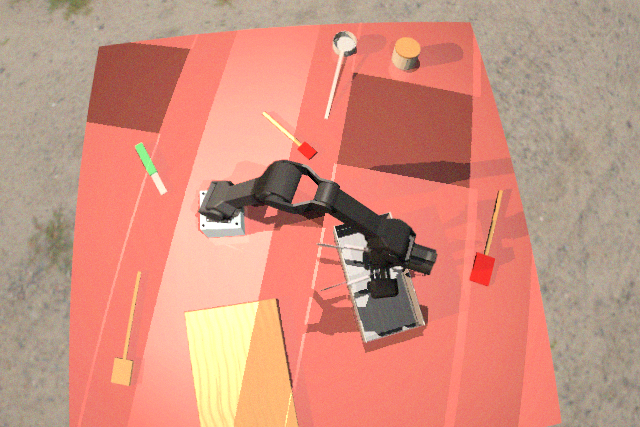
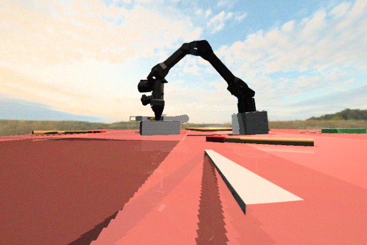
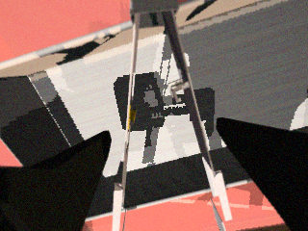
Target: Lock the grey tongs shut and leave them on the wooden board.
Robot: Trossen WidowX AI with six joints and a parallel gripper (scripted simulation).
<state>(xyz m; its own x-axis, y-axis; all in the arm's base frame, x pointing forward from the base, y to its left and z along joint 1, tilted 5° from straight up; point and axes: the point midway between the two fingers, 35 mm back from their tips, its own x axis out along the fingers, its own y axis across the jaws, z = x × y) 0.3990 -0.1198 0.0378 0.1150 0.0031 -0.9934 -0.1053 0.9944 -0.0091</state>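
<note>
The grey tongs [image 1: 336,245] [image 2: 182,118] [image 3: 154,6] lie open across the roasting tin [image 1: 390,314] [image 2: 160,128] [image 3: 241,63]. Their hinge is at the tin's far side from the arm base and their tips stick out over the near side. A small yellow mark [image 3: 131,116] shows on one arm. My gripper [image 2: 158,117] [image 3: 163,129] is open and points down, fingertips about level with the tongs. In the wrist view one finger is outside each tong arm, with nothing held. The overhead view hides the fingertips. The wooden board [image 1: 222,360] [image 2: 210,128] bears nothing in view.
A red-headed tool [image 1: 307,150] [image 2: 215,139], another red one [image 1: 482,268], a wooden spatula [image 1: 122,371], a green-handled tool [image 1: 145,158] [image 2: 343,131], a long-handled ladle [image 1: 334,83] and a lidded jar [image 1: 406,48] lie or stand around the table. The arm's base [image 1: 224,228] [image 2: 252,122] is left of the tin overhead.
</note>
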